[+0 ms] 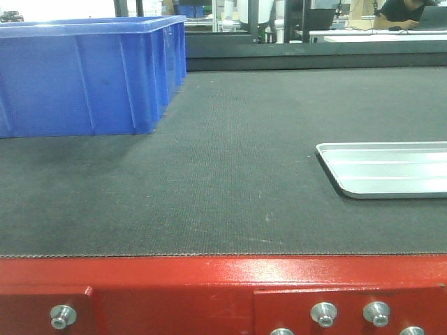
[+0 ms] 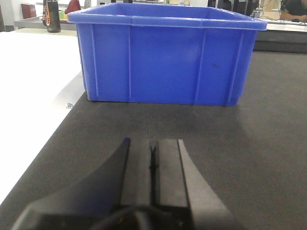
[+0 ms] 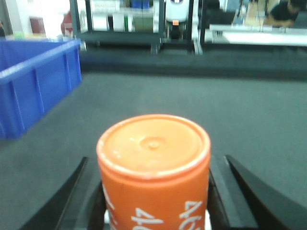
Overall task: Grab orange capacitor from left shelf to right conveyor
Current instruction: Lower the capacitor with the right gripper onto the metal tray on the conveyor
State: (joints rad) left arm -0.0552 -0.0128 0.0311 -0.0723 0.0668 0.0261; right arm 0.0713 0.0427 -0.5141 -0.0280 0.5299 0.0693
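One risk: orange capacitor [image 3: 153,143], clamped upright in right gripper [image 3: 156,160], topples when released onto conveyor belt [image 3: 201,103] right of blue bin [image 3: 33,81]; left gripper [image 2: 152,146] closed, empty.

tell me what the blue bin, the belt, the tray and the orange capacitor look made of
Blue bin: moulded plastic, by its ribbed walls and even, slightly glossy colour.
Belt: probably rubber or coated fabric, matte dark grey with a fine woven texture.
Tray: metal, likely steel or aluminium, with bright brushed reflections.
Orange capacitor: smooth satin casing with printed white numerals, perhaps a plastic sleeve.
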